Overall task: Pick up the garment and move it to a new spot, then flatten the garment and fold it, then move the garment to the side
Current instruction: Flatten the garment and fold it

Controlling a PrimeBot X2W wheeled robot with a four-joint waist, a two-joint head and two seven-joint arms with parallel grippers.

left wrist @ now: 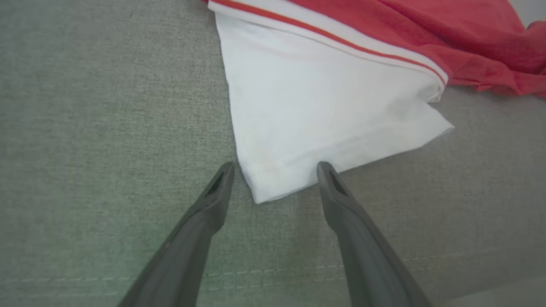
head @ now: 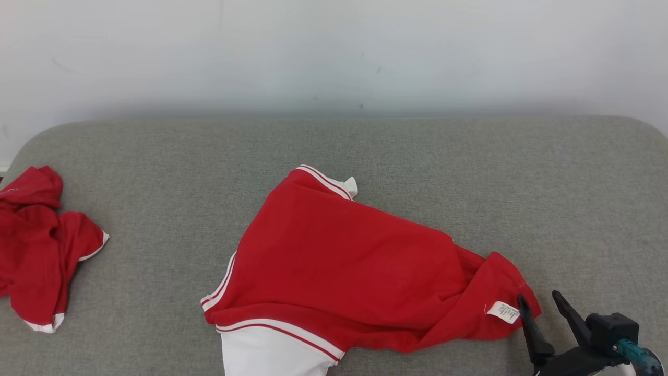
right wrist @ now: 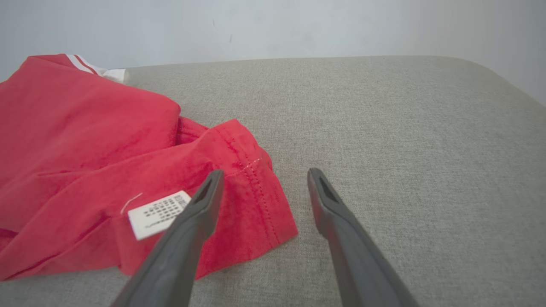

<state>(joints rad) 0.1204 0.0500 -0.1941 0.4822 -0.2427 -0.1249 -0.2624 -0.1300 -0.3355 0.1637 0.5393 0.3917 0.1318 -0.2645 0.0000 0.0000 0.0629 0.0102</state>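
Wrist views showed the open left claw (left wrist: pixel 276 166) framing the red-and-white fabric garment's (left wrist: pixel 324 98) white corner, the open right claw (right wrist: pixel 265 171) at its red hem.

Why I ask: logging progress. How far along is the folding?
Done: nothing sure; the garment lies rumpled, unfolded. In hand: left gripper open astride its white corner, right gripper open at its red hem, neither gripping. Left: flatten, fold, move aside.

The left gripper (left wrist: pixel 275 165) held its fingers (left wrist: pixel 213 200) spread wide, gripping nothing. The right gripper (head: pixel 538 297) was likewise spread, fingers angled forward.
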